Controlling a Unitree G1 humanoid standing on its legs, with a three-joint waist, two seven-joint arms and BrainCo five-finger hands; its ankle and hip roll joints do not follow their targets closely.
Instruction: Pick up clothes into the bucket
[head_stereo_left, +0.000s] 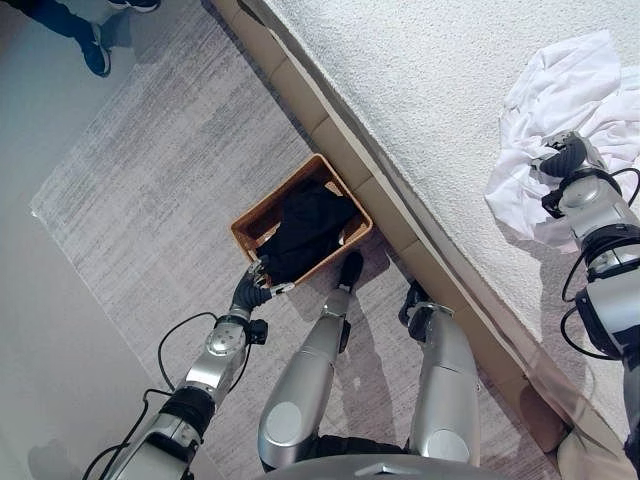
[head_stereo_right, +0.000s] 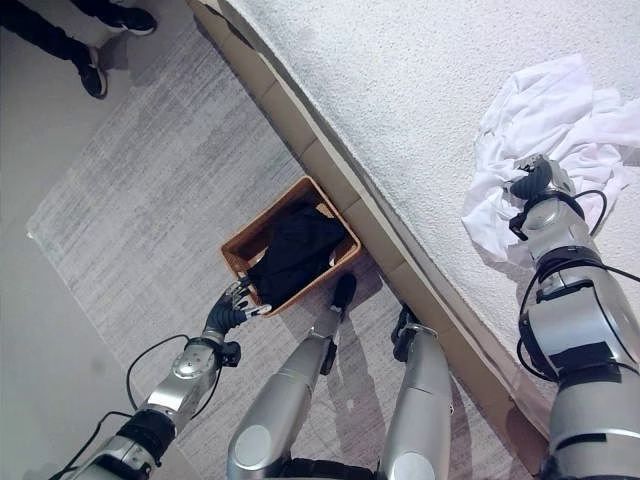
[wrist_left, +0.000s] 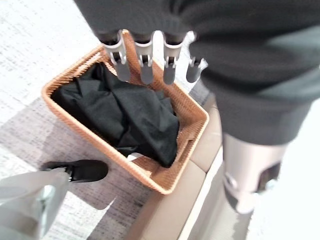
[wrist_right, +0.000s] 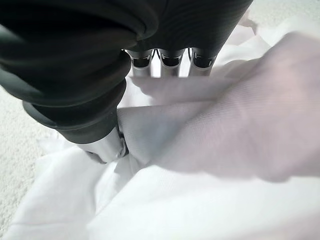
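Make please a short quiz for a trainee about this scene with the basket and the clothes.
1. True or false: the wicker basket already holds a black garment.
2. Which robot hand is at the white garment on the bed? A) left B) right
3. Fill in: the left robot hand is near the basket's ____.

Key:
1. True.
2. B: the right robot hand is in the white cloth; whether it grips cannot be told.
3. Rim; its fingers are straight.
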